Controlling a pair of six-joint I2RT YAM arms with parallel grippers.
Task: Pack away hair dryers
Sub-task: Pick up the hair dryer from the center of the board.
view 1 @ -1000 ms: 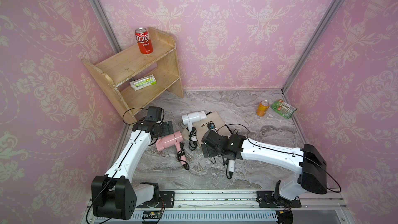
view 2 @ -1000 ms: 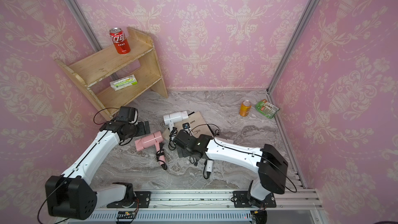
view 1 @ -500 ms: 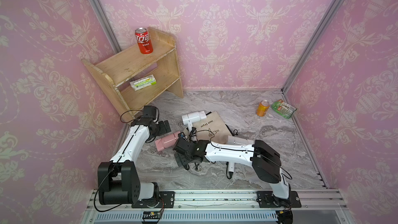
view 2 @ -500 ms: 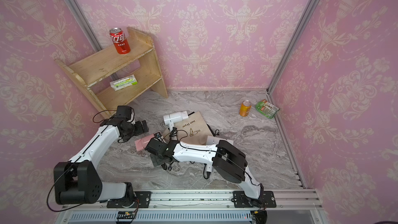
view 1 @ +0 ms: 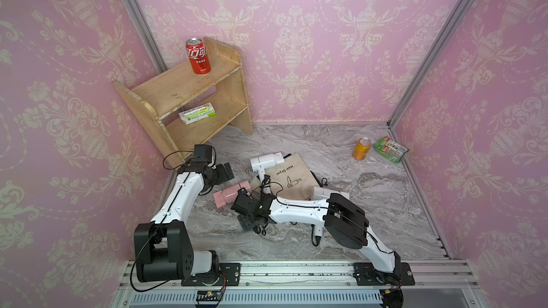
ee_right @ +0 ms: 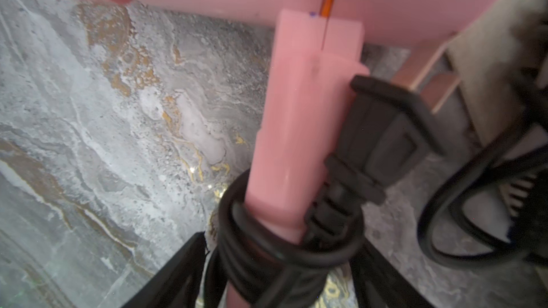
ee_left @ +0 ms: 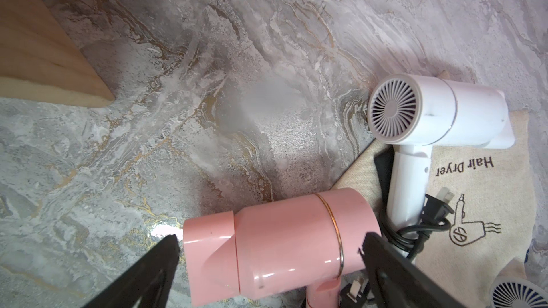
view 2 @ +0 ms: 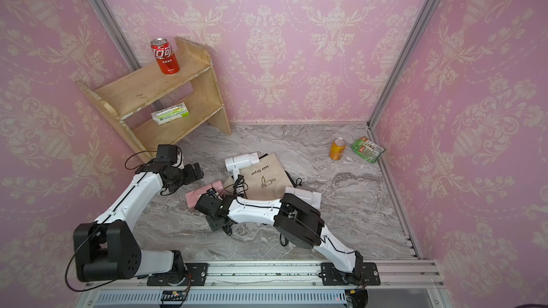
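While the pink hair dryer (view 1: 226, 197) lay on its side on the marble tabletop (view 1: 341, 155), both arms were gathered around it. The left gripper (view 1: 225, 172) hovered just beside its barrel with its jaws spread wide and nothing between them; in the left wrist view the two black fingers (ee_left: 148, 274) framed the barrel without clearly touching it. The right gripper (view 1: 248, 221) was low at the handle end. In the right wrist view its fingers (ee_right: 178, 271) stood on either side of the pink handle, where the black cord (ee_right: 267, 247) was wound in a tight coil and the plug (ee_right: 382, 131) lay against the handle. Whether those jaws were already pressing on the bundle I could not tell.

One white hair dryer (view 1: 267, 160) rested partly on a beige pouch (view 1: 289, 182) printed "Hair Dryer", just beyond the pink one. The other white hair dryer (view 1: 326, 193) lay at the pouch's near edge, partly hidden by the right arm.

A wooden shelf (view 1: 184, 90) stood in the far left corner with a red cola can (view 1: 198, 56) on top and a green-and-white packet (view 1: 197, 113) on its lower board. An orange can (view 1: 361, 149) and a green packet (view 1: 390, 149) sat near the right wall.
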